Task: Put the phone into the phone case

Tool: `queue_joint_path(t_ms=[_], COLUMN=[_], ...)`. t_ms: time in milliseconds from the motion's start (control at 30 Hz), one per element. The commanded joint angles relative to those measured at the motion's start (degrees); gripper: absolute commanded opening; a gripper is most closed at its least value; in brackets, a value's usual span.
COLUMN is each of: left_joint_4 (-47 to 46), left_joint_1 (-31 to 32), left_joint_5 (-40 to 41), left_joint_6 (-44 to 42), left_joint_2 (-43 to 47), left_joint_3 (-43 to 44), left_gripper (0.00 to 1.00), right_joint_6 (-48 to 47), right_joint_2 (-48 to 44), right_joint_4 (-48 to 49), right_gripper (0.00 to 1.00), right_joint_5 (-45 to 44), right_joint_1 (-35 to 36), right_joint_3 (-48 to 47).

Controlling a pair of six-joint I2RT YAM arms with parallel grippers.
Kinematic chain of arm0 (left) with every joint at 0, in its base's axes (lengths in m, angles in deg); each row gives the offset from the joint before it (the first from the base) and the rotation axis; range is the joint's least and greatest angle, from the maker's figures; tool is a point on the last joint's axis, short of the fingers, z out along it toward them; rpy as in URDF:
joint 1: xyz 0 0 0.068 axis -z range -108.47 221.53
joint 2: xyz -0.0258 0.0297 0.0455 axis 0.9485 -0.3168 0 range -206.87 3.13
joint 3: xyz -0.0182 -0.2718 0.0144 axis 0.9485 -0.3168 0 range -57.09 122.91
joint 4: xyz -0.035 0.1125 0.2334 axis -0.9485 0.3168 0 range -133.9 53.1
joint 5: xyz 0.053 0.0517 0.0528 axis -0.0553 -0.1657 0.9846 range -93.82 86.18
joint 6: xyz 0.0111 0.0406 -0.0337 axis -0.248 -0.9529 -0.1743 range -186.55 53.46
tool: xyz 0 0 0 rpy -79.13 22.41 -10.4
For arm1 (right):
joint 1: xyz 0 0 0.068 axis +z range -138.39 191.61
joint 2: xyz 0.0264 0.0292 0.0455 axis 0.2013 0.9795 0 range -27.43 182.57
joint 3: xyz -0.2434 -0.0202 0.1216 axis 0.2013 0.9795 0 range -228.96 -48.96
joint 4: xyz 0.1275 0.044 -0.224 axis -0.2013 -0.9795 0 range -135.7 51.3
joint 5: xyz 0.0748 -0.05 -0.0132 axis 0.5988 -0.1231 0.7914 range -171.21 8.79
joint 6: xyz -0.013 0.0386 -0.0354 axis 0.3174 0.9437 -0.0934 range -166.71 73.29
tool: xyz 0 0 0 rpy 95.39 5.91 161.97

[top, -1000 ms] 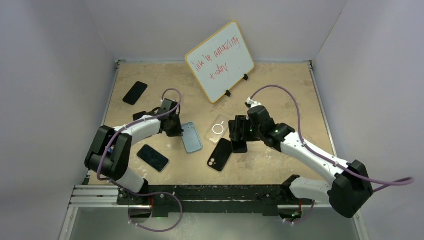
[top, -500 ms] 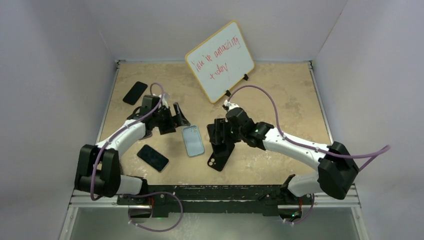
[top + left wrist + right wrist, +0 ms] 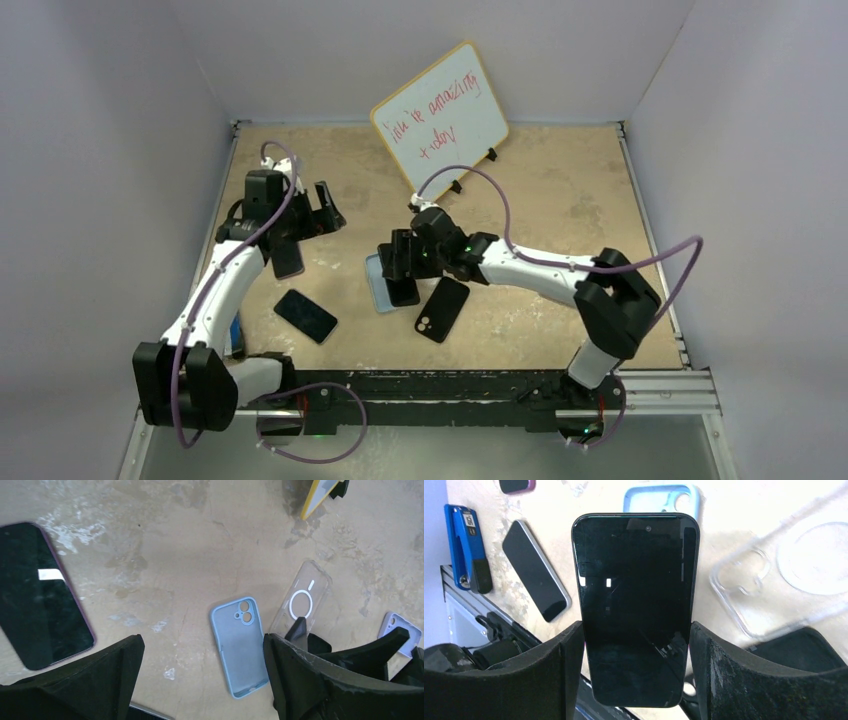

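The black phone point(image 3: 636, 605) sits screen-up between my right gripper's point(image 3: 636, 647) fingers, which are shut on its long sides. In the top view the right gripper point(image 3: 402, 278) holds it over the light blue phone case point(image 3: 376, 287), which lies open side up on the table. In the right wrist view only the blue case's camera end point(image 3: 659, 497) shows past the phone's top edge. Whether phone and case touch I cannot tell. My left gripper point(image 3: 322, 213) hangs open and empty to the far left of the case. In the left wrist view the left gripper point(image 3: 200, 647) looks down on the blue case point(image 3: 240, 650).
A clear case point(image 3: 302, 602) lies right of the blue one, with a black case point(image 3: 441, 308) in front of it. Dark phones lie at the left point(image 3: 287, 256) and front left point(image 3: 307, 315). A whiteboard point(image 3: 440, 120) stands at the back. A blue stapler point(image 3: 466, 547) lies by the near left edge.
My left gripper opened, let go at the blue case and pulled back up to the far left. My right arm carried the phone leftward until it is over the blue case.
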Motion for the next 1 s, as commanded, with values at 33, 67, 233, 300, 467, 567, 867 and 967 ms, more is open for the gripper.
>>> queue_joint_path(t_ms=[33, 67, 233, 300, 467, 567, 867, 967], left_joint_4=[0.8, -0.7, -2.7, -3.9, -6.0, -6.6, -10.3, -10.6], left_joint_1=[-0.3, -0.4, -2.4, -3.4, -4.1, -4.1, -4.1, -4.2], left_joint_5=[5.6, 4.0, -5.5, -9.5, -14.0, -16.0, -20.7, -21.3], left_joint_6=[-1.5, 0.7, 4.4, 5.5, 5.6, 5.2, 6.9, 6.8], left_joint_2=[4.2, 5.0, 2.1, 0.9, -0.5, -1.3, -2.7, -3.2], left_joint_3=[-1.2, -3.7, -7.1, -8.1, -9.8, -10.6, -14.3, -14.5], left_gripper=[0.93, 0.93, 0.88, 0.86, 0.81, 0.79, 0.71, 0.70], right_joint_6=[2.9, 3.8, 4.1, 4.1, 3.9, 3.8, 2.9, 2.8], right_joint_2=[5.6, 8.0, 12.4, 13.5, 15.5, 16.3, 17.9, 17.9], right_joint_4=[4.6, 4.5, 4.5, 4.5, 3.7, 3.1, 1.9, 1.1], right_gripper=[0.43, 0.43, 0.44, 0.44, 0.46, 0.48, 0.49, 0.48], right_joint_5=[1.9, 3.0, 3.7, 3.7, 3.5, 2.8, 1.1, 0.8], right_joint_1=[1.3, 1.7, 2.2, 2.2, 2.2, 2.2, 2.2, 2.3], right_joint_3=[-8.0, -9.7, -12.7, -13.2, -13.9, -13.8, -14.7, -15.1])
